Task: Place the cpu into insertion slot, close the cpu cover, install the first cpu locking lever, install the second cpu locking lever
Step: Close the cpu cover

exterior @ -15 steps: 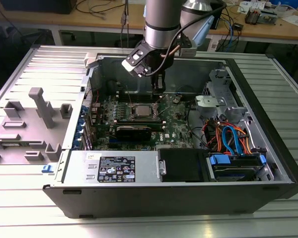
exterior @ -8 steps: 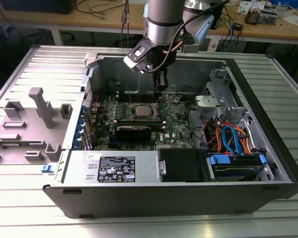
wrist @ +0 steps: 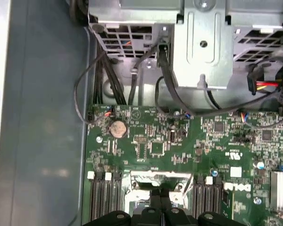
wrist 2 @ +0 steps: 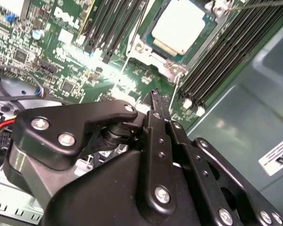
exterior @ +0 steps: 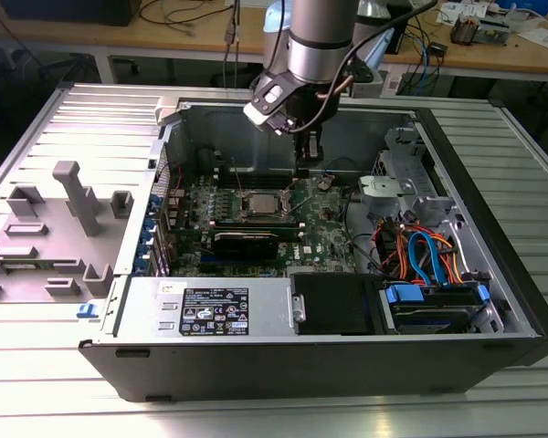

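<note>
Hand, fingers clenched together, poised over the motherboard at 2 o'clock from the insertion slot in the exterior view. The cpu sits inside, with the cpu cover lying flat around it.

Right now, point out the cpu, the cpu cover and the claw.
cpu [wrist 2: 179, 26]: second wrist view, middle of its silver top.
cpu cover [wrist 2: 158, 57]: second wrist view, on a grey frame strip beside the chip.
claw [wrist 2: 159, 96]: second wrist view, between its fingertips.
</note>
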`<state>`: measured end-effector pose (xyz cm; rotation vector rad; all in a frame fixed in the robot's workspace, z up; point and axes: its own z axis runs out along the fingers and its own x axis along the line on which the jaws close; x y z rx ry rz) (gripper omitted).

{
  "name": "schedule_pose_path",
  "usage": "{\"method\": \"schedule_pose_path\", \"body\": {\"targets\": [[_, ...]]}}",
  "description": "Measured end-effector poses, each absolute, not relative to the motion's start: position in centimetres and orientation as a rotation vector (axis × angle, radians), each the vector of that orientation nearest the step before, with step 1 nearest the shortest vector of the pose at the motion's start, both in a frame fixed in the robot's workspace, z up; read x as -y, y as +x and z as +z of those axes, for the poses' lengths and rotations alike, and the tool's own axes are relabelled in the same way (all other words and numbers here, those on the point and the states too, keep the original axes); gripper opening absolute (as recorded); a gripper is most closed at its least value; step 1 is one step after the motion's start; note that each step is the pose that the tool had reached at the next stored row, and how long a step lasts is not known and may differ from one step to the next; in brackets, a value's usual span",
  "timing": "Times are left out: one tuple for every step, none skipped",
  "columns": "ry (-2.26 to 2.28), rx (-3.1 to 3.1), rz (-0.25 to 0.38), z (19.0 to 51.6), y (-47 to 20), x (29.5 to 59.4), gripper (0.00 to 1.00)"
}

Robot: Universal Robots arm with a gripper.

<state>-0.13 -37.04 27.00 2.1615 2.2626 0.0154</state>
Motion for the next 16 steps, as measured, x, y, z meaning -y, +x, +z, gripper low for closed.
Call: {"method": "schedule_pose_path", "body": {"targets": [[2.162, -2.263, 0.015, 27.0, 0.0, 37.0, 0.11], [2.161, -2.263, 0.015, 27.0, 0.2, 37.0, 0.11], [2.161, -2.263, 0.015, 27.0, 0.4, 37.0, 0.11], [2.161, -2.263, 0.015, 27.0, 0.7, 37.0, 0.11], [2.161, -2.263, 0.015, 27.0, 1.0, 36.9, 0.11], [2.161, -2.263, 0.015, 27.0, 1.1, 36.9, 0.11], [2.161, -2.263, 0.015, 27.0, 1.4, 36.9, 0.11], [2.161, -2.263, 0.015, 27.0, 1.8, 36.8, 0.11], [2.161, -2.262, 0.015, 27.0, 2.1, 36.8, 0.11], [2.161, -2.262, 0.015, 27.0, 2.2, 36.8, 0.11], [2.161, -2.262, 0.015, 27.0, 2.5, 36.7, 0.11], [2.161, -2.262, 0.014, 26.9, 2.6, 36.7, 0.11], [2.161, -2.262, 0.014, 26.9, 2.8, 36.6, 0.11], [2.161, -2.262, 0.014, 26.9, 3.0, 36.6, 0.11], [2.161, -2.262, 0.014, 26.8, 3.1, 36.5, 0.11], [2.161, -2.262, 0.014, 26.7, 3.2, 36.4, 0.11]]}}
